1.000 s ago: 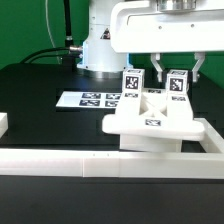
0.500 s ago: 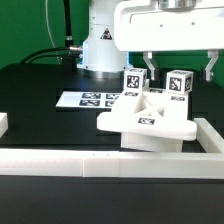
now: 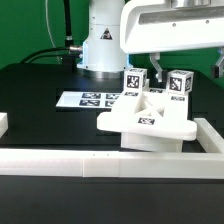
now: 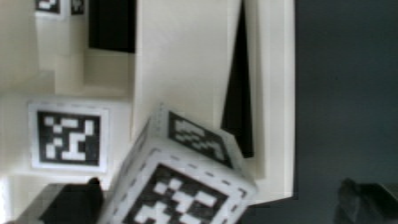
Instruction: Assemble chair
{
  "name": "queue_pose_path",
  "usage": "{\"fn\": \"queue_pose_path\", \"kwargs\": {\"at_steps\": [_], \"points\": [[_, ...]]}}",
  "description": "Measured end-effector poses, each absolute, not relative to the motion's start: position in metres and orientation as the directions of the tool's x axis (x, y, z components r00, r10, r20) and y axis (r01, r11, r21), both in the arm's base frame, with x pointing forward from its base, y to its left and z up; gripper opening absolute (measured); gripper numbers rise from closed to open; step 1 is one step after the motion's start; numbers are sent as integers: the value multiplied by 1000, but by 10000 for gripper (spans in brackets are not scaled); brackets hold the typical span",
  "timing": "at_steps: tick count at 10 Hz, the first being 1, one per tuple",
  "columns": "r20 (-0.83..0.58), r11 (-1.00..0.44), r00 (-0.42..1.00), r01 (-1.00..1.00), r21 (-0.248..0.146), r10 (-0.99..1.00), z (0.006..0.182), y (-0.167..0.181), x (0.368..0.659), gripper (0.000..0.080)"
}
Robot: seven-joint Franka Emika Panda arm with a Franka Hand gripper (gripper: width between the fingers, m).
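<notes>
Released a second earlier, the white blocky plastic chair assembly had turned a little and sat skewed on the black table, just inside the white border rail. Above it, the two-finger gripper stood wide open, holding nothing.

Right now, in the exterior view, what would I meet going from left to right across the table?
Short white rail end → marker board → partly built chair with its two tagged posts → the border rail's far arm at the exterior view's right.
</notes>
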State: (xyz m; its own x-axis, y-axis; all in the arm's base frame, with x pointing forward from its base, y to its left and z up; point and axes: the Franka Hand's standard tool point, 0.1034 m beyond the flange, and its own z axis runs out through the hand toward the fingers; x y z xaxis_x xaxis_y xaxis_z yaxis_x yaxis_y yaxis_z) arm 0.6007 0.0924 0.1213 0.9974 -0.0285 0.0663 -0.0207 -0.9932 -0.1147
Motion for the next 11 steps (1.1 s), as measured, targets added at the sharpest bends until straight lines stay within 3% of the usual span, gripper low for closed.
{"fn": "queue_pose_path", "kwargs": {"at_steps": [3, 8, 10, 11], "points": [[95, -961, 963, 261, -90, 253, 120, 85, 601, 649], [113, -857, 856, 512, -59, 504, 119, 81, 601, 649], [111, -863, 862, 502, -60, 494, 119, 81, 601, 391], [111, -866, 866, 496, -61, 488, 119, 81, 601, 391]]}}
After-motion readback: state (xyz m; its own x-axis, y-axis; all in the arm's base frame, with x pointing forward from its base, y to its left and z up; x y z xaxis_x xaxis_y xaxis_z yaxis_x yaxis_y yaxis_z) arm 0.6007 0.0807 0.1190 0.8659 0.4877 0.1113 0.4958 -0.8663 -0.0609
